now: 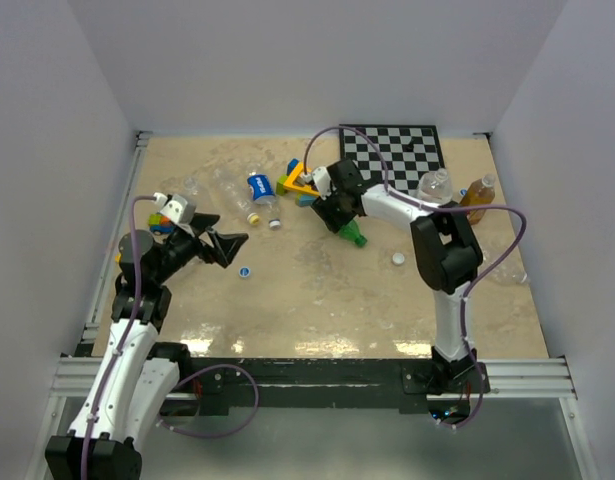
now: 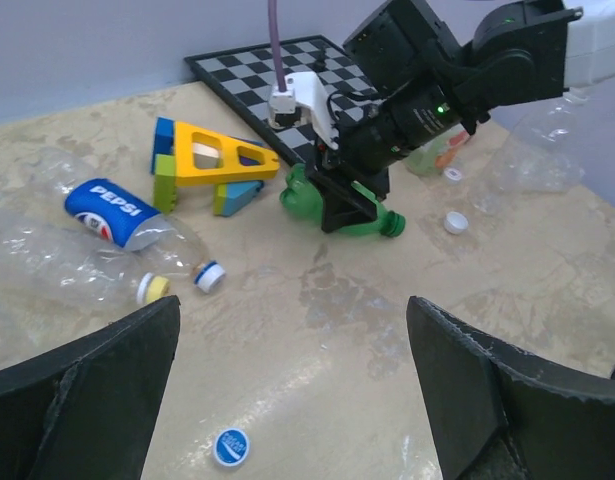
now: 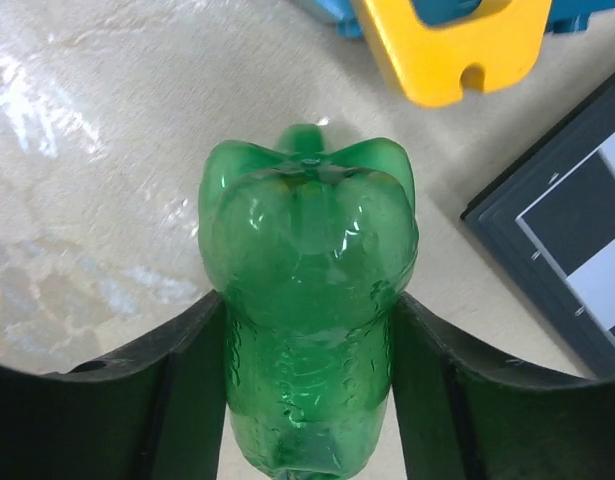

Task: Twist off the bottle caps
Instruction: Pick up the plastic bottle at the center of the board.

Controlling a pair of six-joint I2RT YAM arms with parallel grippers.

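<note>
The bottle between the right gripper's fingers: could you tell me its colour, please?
The bottle is green; the right wrist view shows it best.

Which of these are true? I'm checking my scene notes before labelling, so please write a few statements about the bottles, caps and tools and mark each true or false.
1. The left tool is open and empty. True.
2. The green bottle stands upright. False: it lies on its side, with the right tool closed around it.
3. A blue cap lies loose on the table. True.
4. The Pepsi bottle rests on the chessboard. False: it lies on the table, apart from the chessboard.
</note>
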